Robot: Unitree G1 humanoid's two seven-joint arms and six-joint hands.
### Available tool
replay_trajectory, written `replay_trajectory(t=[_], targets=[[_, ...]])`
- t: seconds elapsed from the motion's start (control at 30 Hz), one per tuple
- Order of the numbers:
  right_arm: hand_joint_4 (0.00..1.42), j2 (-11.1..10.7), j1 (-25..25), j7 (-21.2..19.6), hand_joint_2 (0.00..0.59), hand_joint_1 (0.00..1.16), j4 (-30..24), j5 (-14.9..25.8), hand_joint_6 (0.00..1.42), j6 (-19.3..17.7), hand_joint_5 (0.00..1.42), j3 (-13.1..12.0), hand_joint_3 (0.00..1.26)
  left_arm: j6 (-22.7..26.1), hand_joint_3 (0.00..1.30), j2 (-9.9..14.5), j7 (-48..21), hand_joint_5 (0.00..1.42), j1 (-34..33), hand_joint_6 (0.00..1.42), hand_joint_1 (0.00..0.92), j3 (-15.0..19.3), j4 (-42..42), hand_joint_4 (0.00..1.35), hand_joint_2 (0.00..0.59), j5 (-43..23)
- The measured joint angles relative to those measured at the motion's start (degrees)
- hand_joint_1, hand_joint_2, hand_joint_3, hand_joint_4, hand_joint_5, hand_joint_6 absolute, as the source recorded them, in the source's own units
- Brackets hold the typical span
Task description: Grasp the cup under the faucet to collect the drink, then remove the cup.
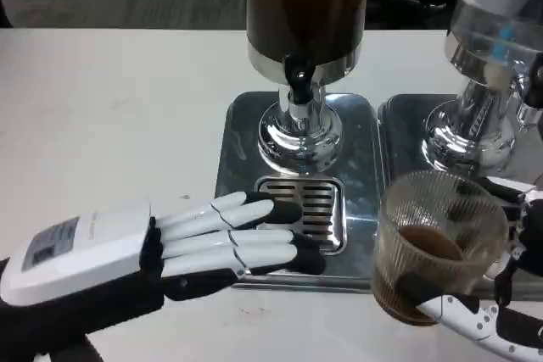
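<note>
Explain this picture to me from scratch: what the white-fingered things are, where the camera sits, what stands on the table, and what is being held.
The camera sits on a humanoid robot's head, looking down at a white table. The white-and-black fingered things are its hands. The left hand lies flat and holds nothing, fingertips over the slotted drip grate of a metal tray. A dispenser of dark drink stands on that tray, its faucet above the grate. A second dispenser stands to the right. The right hand holds a ribbed clear cup with some brown drink in it, away from the faucet.
</note>
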Motion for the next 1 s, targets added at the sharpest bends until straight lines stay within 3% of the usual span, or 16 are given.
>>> replay_trajectory(t=[1.0], targets=[[0.99,0.21,0.02,0.46,0.127,1.06,-0.14,0.78,1.33,0.01,1.1,-0.8,0.95,-0.65,0.08,1.19,0.1,0.0,0.02,0.0,0.0,-0.04,0.06,0.0,0.056,0.21]])
